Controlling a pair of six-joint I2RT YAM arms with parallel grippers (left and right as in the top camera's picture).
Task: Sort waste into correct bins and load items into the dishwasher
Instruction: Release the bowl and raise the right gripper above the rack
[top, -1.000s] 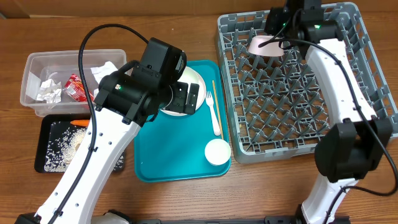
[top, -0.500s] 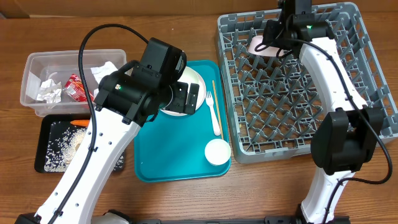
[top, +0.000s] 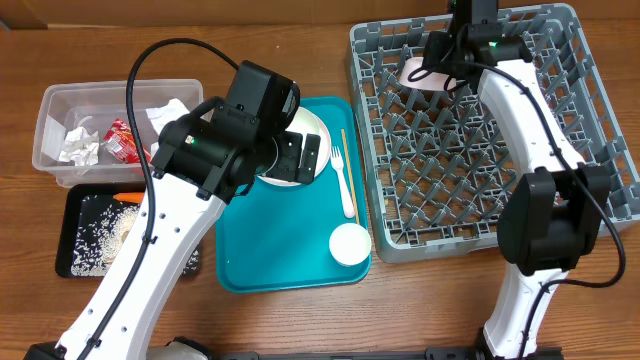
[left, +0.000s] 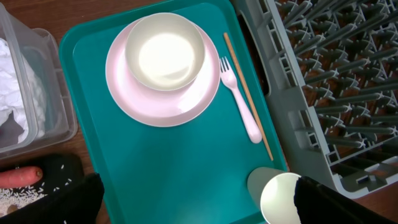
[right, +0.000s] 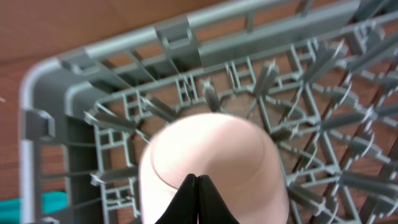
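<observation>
On the teal tray a white bowl sits in a pale-pink plate. A white fork and a thin wooden stick lie to their right, and a small white cup lies near the corner. My left gripper hovers open above the tray with nothing between its fingers. An upturned pale-pink bowl rests in the grey dishwasher rack at its far left corner. My right gripper is shut just over that bowl, holding nothing.
At the left a clear tub holds white napkins and a red wrapper. A black tray in front of it holds a carrot and beige crumbs. Upright pegs fill the rack.
The right arm's elbow has swung left and its wrist has shifted slightly over the pink bowl. The left arm has not moved.
</observation>
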